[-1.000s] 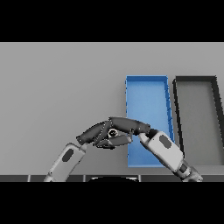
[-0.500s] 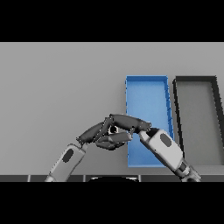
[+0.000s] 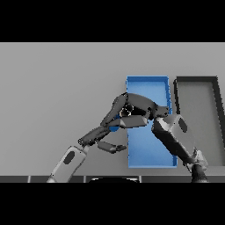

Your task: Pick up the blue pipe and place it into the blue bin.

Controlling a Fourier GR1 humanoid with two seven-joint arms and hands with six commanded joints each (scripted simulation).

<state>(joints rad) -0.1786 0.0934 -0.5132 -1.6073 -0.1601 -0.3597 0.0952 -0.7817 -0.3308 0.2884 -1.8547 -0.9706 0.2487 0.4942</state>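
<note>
My right hand (image 3: 134, 110) hovers at the left edge of the blue bin (image 3: 147, 80), its fingers curled downwards. A small piece of the blue pipe (image 3: 114, 128) shows beneath those fingers, just left of the bin wall; the rest is hidden by the hand. The right forearm crosses the bin's near half. My left hand (image 3: 97, 137) lies lower and to the left, close under the right hand, with fingers stretched out and the thumb apart, holding nothing.
A dark grey bin (image 3: 196, 80) stands directly right of the blue bin, long side by long side. The grey table (image 3: 57, 88) spreads to the left and far side of both hands.
My right hand has moved up and to the right, towards the blue bin, keeping its fingers curled. The left hand has parted from it and stays low to the left.
</note>
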